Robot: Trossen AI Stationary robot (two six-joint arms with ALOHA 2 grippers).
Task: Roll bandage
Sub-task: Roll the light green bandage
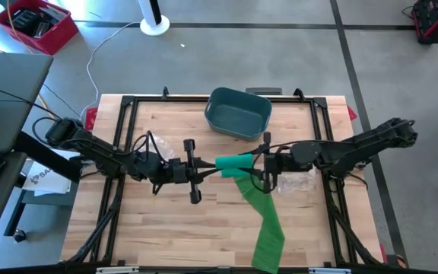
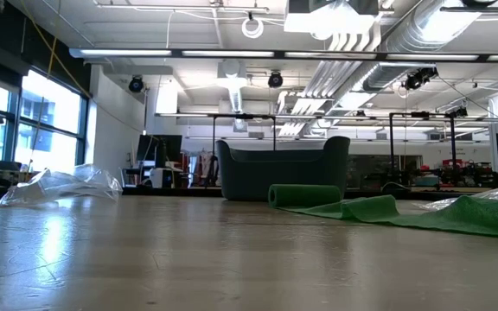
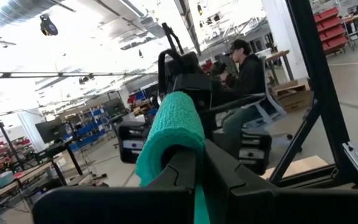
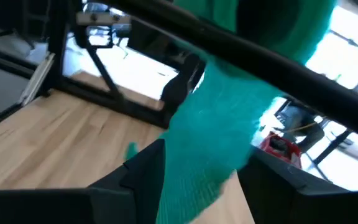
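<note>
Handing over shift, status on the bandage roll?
Left hand shut on the bandage roll. Right hand open at its other end. Loose tail hangs below the roll. Bin clear behind.

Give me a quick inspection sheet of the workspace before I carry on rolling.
Surface: wooden table, black frame.
Job's things: teal bandage, rolled end between the grippers, tail hanging below; separate green bandage on the table, running to the front edge.
Clutter: teal bin at the back; clear plastic wrap.
Grippers: left gripper shut on the roll; right gripper open around the bandage.
Cables: white cable on the floor.
Surroundings: red crate; seated person.
</note>
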